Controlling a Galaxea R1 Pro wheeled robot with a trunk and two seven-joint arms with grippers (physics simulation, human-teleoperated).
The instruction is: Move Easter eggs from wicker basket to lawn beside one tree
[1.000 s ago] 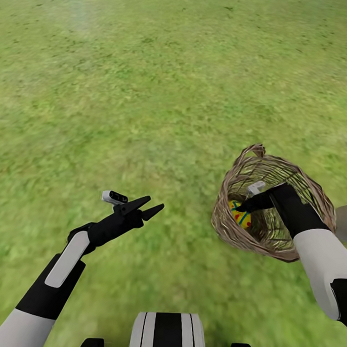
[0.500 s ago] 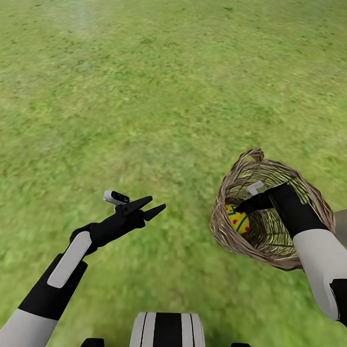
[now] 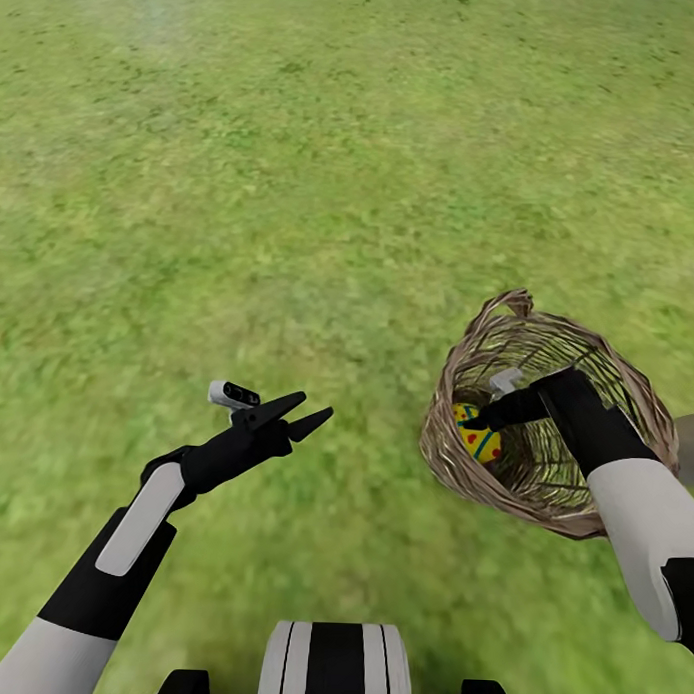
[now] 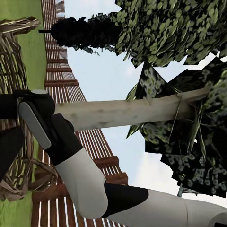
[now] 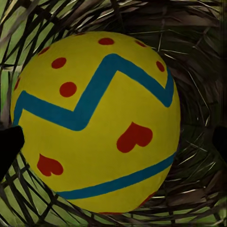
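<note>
since a second ago the round brown wicker basket (image 3: pixel 549 424) has rocked a little toward the robot's left and part-way back again, and the yellow easter egg with blue zigzag bands and red hearts (image 3: pixel 477 433) has rolled slightly inside it; the right arm has barely shifted. judging by that, the reach itself is nudging the basket, so the grasp is not yet settled.

nearest, the black two-fingered left gripper (image 3: pixel 303 414) hangs above the grass with its fingers wide apart and nothing between them. its wrist camera looks across at the right arm, the basket's twigs, a brown slatted wooden fence (image 4: pixel 61 71) and a tree with a pale smooth trunk and dark speckled foliage (image 4: pixel 127 111).

further right, the black right gripper (image 3: pixel 479 421) is down inside the basket, tips just at the egg. in the right wrist view the egg (image 5: pixel 97 123) sits between two dark fingertips (image 5: pixel 9 146) at the picture's edges, so the jaws are spread wide around it and not closed.

beyond lies the mottled green lawn (image 3: pixel 293 165). i see just one egg; the tree placement is all to do.
</note>
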